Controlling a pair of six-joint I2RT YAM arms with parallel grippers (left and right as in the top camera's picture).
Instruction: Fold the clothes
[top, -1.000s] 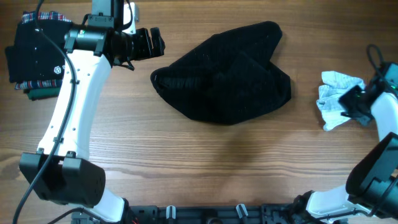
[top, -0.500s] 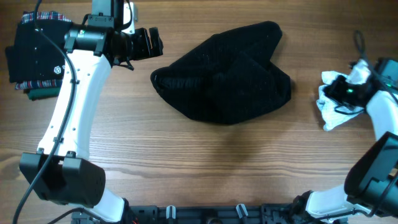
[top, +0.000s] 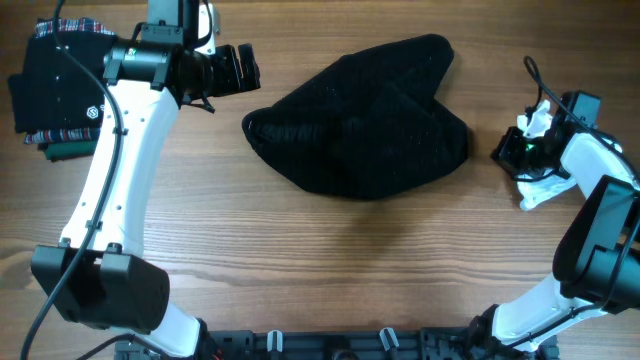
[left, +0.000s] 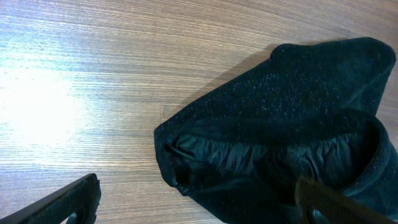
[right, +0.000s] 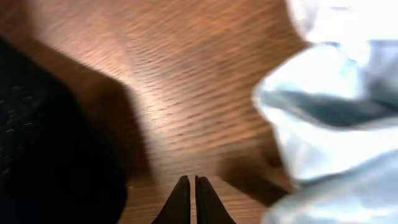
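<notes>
Left gripper (top: 252, 68): spread to full width, empty, hovering over the table just off the upper-left edge of the clothes. Right gripper (right: 191, 182): pinched fully shut on nothing, over bare wood between the clothes and the light blue cloth.

At the centre of the table (top: 330, 270), the clothes (top: 365, 120): a single black fuzzy garment in a loose, unfolded heap, broad and rounded at the left, rising to a point at the upper right. From the left wrist view, partly turned over along the near edge, with a smoother gathered lining showing under the fuzzy outer layer. No buttons to be made out. Touched by neither gripper.

Further out, to the right and apart from the heap, the light blue cloth (top: 540, 180), crumpled, just beside the shut right gripper. At the far left, well apart, a stack of folded clothes, black on top of plaid and green, lying squared up.

Judged to be at the very start: no fold made, first grasp not yet taken. Calls next for flattening before any fold. Lower the open left gripper onto the left rim and pinch the edge there. Open the right gripper and take the opposite edge. Then draw the two apart to spread the outline flat. Worth watching for the lining bunching under the outer layer.
</notes>
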